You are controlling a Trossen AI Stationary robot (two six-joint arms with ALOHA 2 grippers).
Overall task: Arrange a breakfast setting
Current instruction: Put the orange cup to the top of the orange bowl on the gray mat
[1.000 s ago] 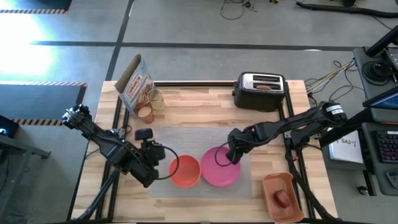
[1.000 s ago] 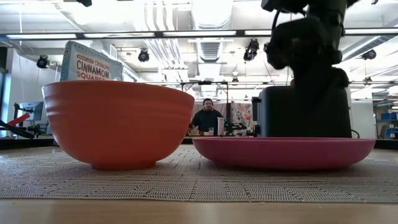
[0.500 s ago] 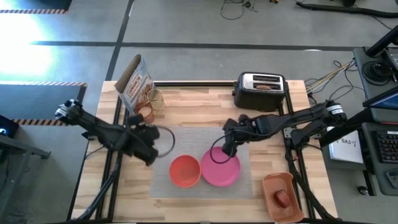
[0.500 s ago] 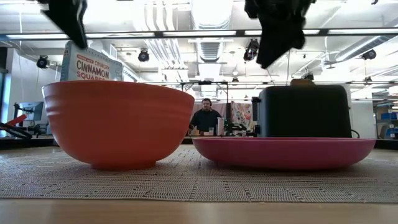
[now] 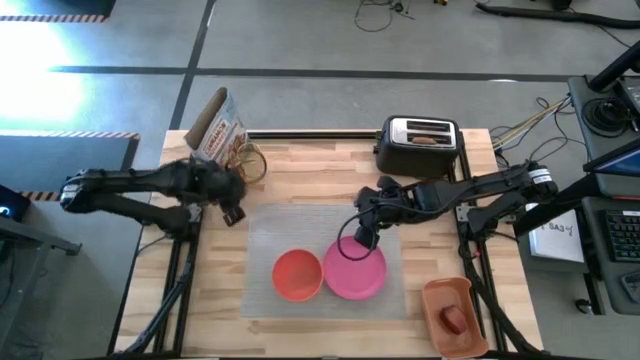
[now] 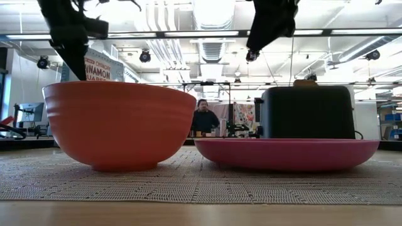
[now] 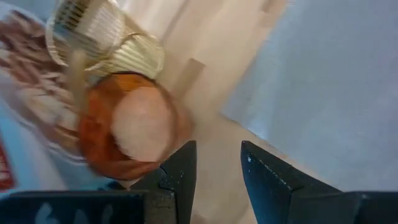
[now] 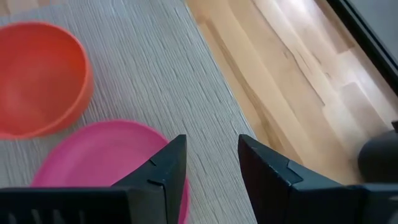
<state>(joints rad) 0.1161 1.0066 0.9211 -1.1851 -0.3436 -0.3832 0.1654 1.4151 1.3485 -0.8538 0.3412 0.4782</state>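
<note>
Near the bench's far-left corner, left gripper (image 5: 234, 213), fingers apart and empty, faces the cup (image 7: 134, 127): light, rigid, slippery; grasp its rim. Right gripper (image 5: 366, 238), open, hovers over the plate (image 5: 352, 270).

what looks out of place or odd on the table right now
Nothing is spilled or damaged. The bowl and pink plate sit upright on the mat; the apple lies in the orange tray, off the mat.

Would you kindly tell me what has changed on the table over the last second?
The left pincer drew back from the bowl toward the cups by the cereal box. The right pincer lifted off the pink plate, empty. Bowl, plate, mat and toaster stayed put.
</note>
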